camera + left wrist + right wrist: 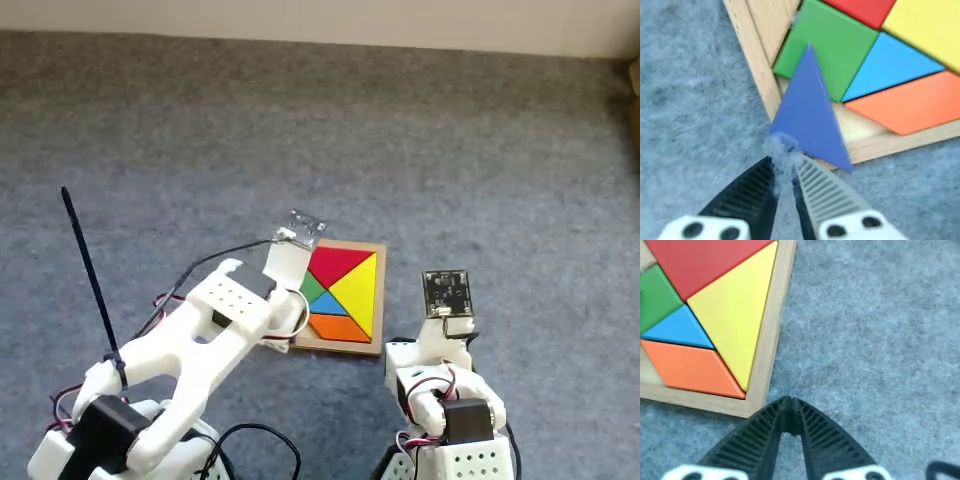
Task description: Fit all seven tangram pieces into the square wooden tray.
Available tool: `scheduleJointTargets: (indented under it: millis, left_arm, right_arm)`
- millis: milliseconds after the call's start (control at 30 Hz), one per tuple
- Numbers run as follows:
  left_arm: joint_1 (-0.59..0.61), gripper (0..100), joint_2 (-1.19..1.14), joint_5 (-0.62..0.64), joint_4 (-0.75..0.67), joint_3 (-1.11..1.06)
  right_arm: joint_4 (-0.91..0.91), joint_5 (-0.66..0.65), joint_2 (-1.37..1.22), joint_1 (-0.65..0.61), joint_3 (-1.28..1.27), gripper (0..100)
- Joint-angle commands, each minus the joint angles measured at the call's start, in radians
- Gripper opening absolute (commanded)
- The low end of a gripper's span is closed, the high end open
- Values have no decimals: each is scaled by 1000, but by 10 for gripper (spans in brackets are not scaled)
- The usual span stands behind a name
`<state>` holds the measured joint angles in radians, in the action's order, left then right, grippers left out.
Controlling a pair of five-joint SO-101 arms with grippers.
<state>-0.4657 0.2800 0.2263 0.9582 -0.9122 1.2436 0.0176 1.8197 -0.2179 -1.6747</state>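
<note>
- Carpet (480, 130), grey and short-piled, covers the whole work surface; both your arms stand over it.
- Pale wall (300, 20) runs along the carpet's far edge in the high view.
- Your tray (345, 347) lies flat on the carpet between the two arms.
- Seated in the tray, edge to edge: red piece (700, 260), yellow piece (737, 310), green piece (655, 295), light blue piece (677, 327), orange piece (687, 365).
- Your left gripper (784, 161) is clamped on one corner of a dark blue triangle (807, 115). The triangle crosses the tray's rim at a corner and overlaps the green piece; bare wood shows beside it.
- Your right gripper (788, 402) is closed with nothing in it, fingertips meeting, over carpet just beside the tray's rim, near the yellow and orange pieces.
- Thin black strip (88, 268) sticks up from your left arm.
</note>
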Motion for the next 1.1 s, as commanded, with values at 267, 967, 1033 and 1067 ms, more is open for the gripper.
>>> scheduleJointTargets:
  millis: [267,967,1033,1067]
  left_arm:
    - [-102,6,38,-8,-26,5]
    - [-157,6,430,-6,104,4]
    - [-156,6,504,-6,121,-7]
    - [-156,6,539,-6,118,-25]
  right_arm:
    - [7,5,16,8,-150,15]
    - [7,5,16,8,-150,15]
    - [7,5,16,8,-150,15]
    - [7,5,16,8,-150,15]
